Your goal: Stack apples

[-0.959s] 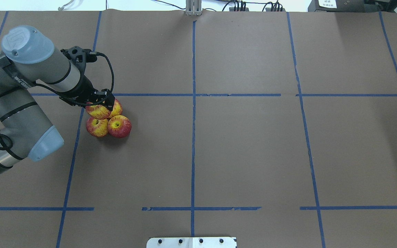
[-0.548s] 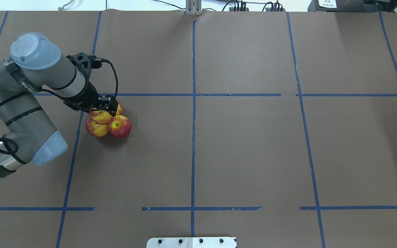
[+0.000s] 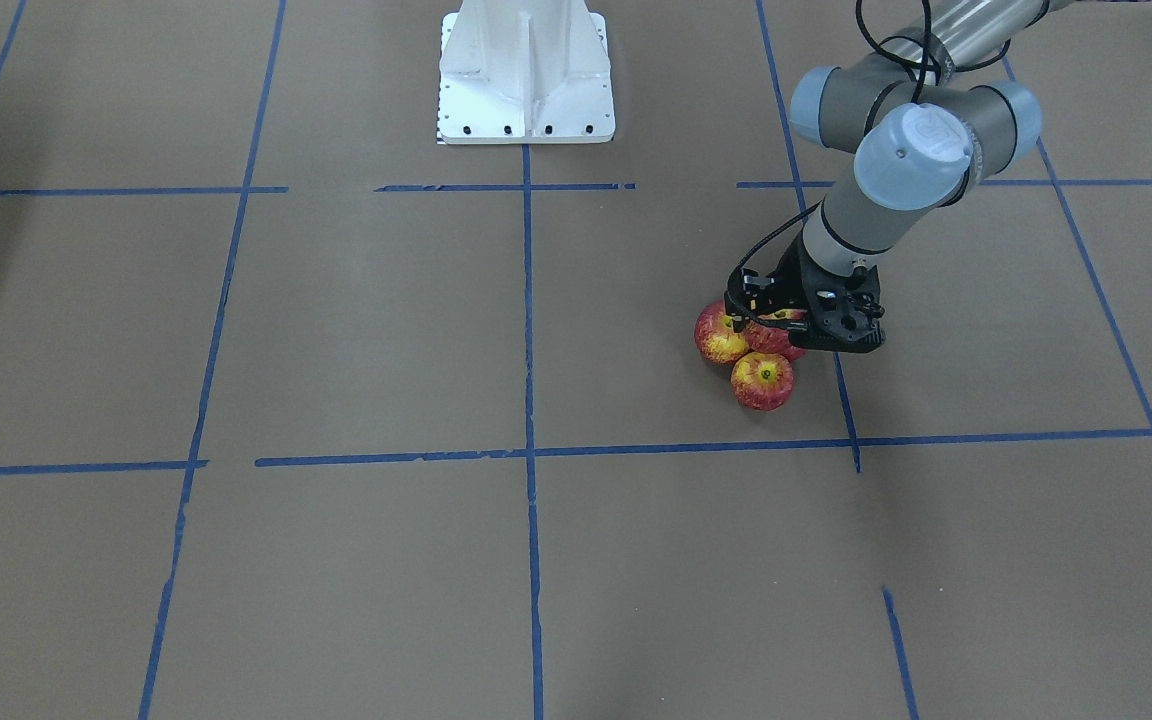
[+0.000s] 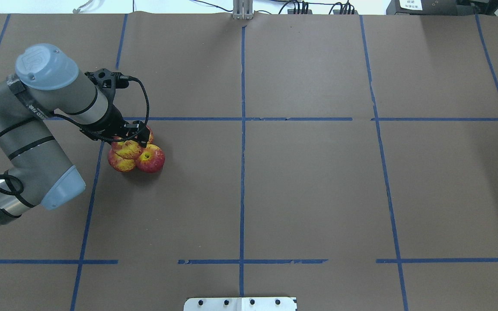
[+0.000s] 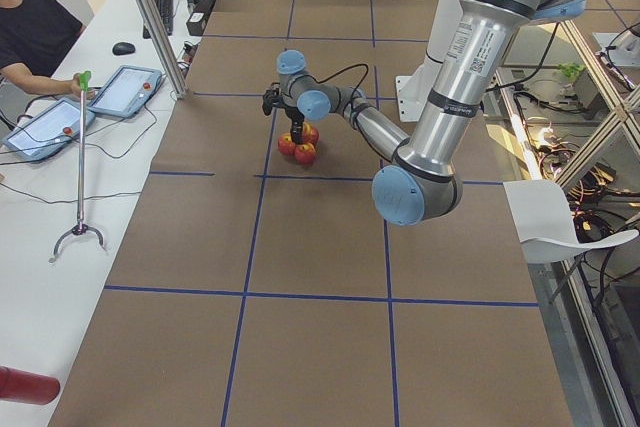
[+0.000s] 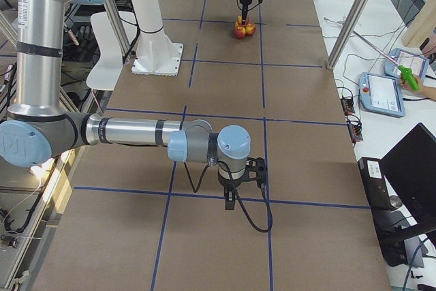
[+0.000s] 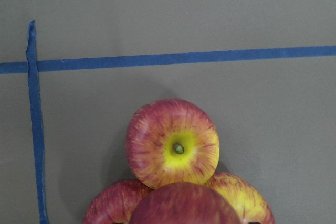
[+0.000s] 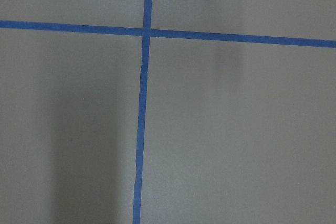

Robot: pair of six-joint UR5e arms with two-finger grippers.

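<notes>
Three apples sit bunched on the brown table: one at the front left, one at the front right, one behind, mostly hidden. My left gripper is opening to let go of a fourth apple over the middle of the bunch, touching or nearly touching them. In the left wrist view the fourth apple fills the bottom edge, with an apple beyond it and two beside it. In the front view the gripper covers part of the bunch. My right gripper hovers over bare table far off; I cannot tell whether it is open.
Blue tape lines divide the brown table cover. The robot's white base plate stands at the middle of the near edge. An operator's table with tablets and a metal post lies beyond the far edge.
My left gripper has moved the fourth apple slightly toward the robot's side and down, over the middle of the three, and is now opening.
</notes>
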